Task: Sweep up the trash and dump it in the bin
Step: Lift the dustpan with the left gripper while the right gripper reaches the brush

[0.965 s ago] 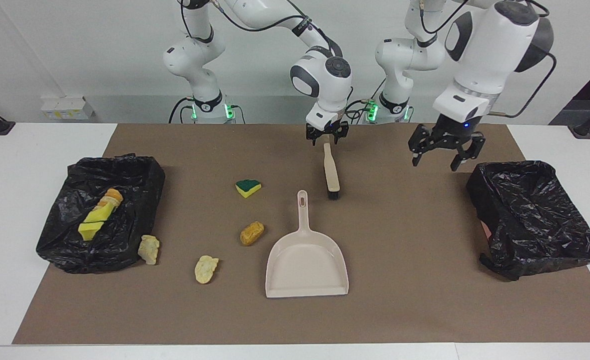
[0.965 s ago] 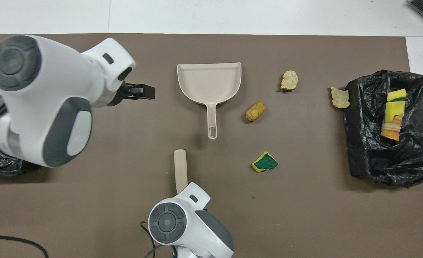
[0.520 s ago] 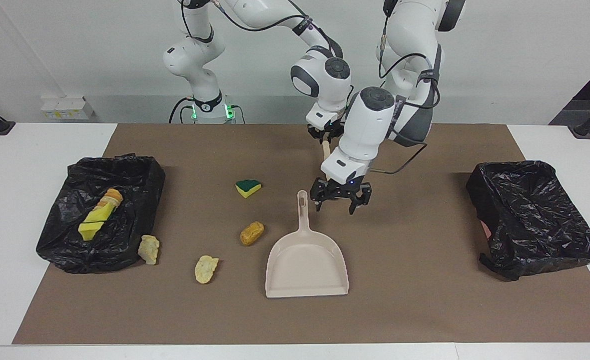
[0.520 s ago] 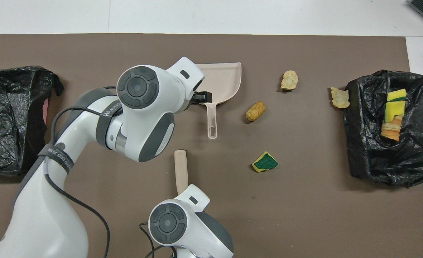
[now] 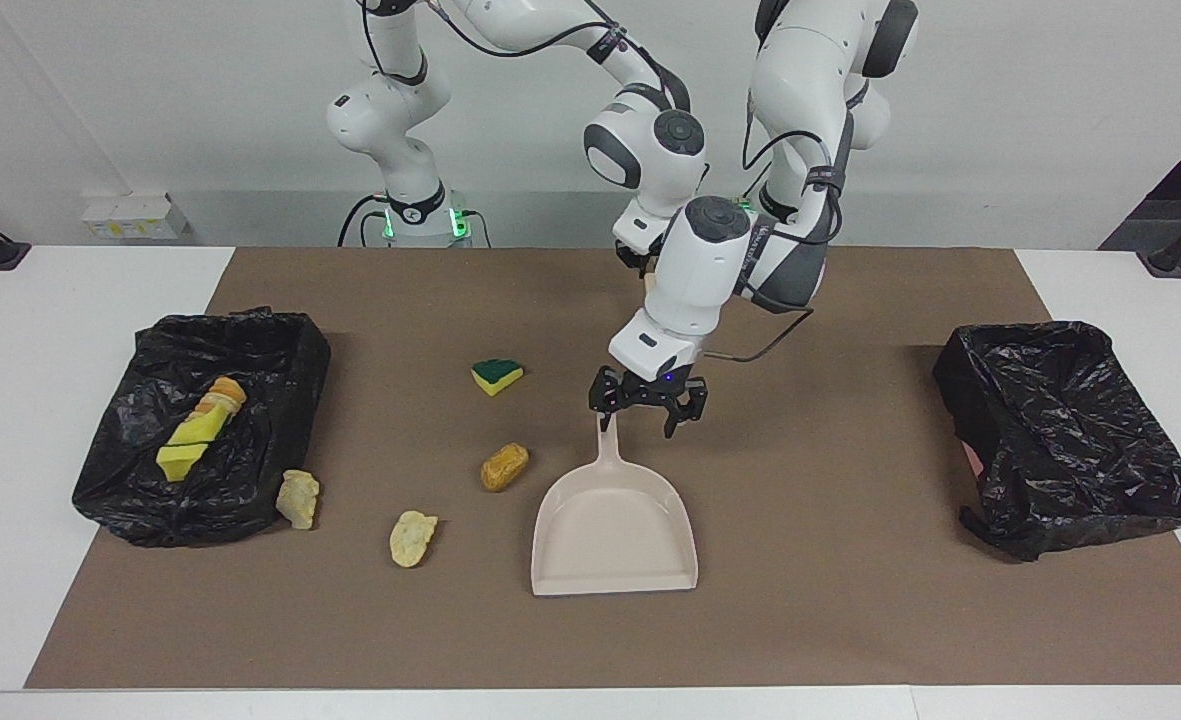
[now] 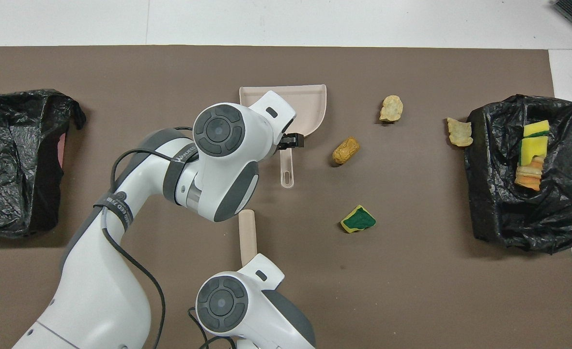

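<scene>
Overhead view alone showed the beige brush (image 6: 247, 232) handle clamped by the right gripper (image 5: 640, 262), whereas the facing view showed the left gripper (image 5: 647, 409) spread wide above the smooth dustpan (image 5: 615, 535) handle at centre, crusty trash (image 5: 504, 466) mid-left.

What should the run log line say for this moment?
left pincer: open, over dustpan handle | right pincer: shut on brush | trash: four scraps unswept

Trash scraps (image 5: 504, 466) lie scattered on the mat (three more inside the black bag (image 5: 250, 350))
</scene>
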Robot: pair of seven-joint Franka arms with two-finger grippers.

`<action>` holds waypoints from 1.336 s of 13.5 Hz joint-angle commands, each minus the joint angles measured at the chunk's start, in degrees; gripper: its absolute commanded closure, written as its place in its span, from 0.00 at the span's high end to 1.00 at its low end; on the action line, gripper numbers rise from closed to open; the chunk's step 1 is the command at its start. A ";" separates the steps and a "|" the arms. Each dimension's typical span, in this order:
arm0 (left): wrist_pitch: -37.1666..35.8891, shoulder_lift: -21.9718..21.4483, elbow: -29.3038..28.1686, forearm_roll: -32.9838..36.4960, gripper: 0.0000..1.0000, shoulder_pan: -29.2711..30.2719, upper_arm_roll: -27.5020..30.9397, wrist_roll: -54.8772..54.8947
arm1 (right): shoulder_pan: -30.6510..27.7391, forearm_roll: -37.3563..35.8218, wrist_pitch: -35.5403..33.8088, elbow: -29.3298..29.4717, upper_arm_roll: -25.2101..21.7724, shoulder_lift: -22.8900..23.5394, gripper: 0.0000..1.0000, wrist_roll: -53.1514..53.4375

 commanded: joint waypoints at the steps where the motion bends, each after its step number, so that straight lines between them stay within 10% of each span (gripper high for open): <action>1: 1.21 2.22 1.32 -0.49 1.00 -1.44 1.00 -0.95 | -0.56 1.23 -2.89 -0.23 -0.03 -2.43 0.00 0.27; 3: 1.39 2.48 1.33 -0.40 1.00 -1.44 1.00 -1.04 | -1.53 1.23 -7.18 -0.67 -0.20 -5.32 0.00 -1.57; 5: 1.30 2.40 1.41 -0.40 0.75 -1.35 1.00 -1.13 | -4.16 0.79 -13.94 -1.98 -0.21 -9.19 0.00 -3.24; 7: 0.86 2.49 1.59 -0.67 0.13 -1.35 1.00 -1.04 | -7.75 0.61 -19.30 -2.08 -0.21 -12.01 0.00 -4.21; 8: 0.42 2.40 1.68 -0.58 0.00 -1.35 1.00 -1.04 | -10.12 0.09 -21.86 -1.99 -0.21 -13.06 0.00 -6.04; 18: -11.25 -4.80 -0.26 0.04 0.00 6.99 1.36 35.31 | -29.64 -16.68 -17.68 2.32 -0.29 -8.25 0.00 -14.92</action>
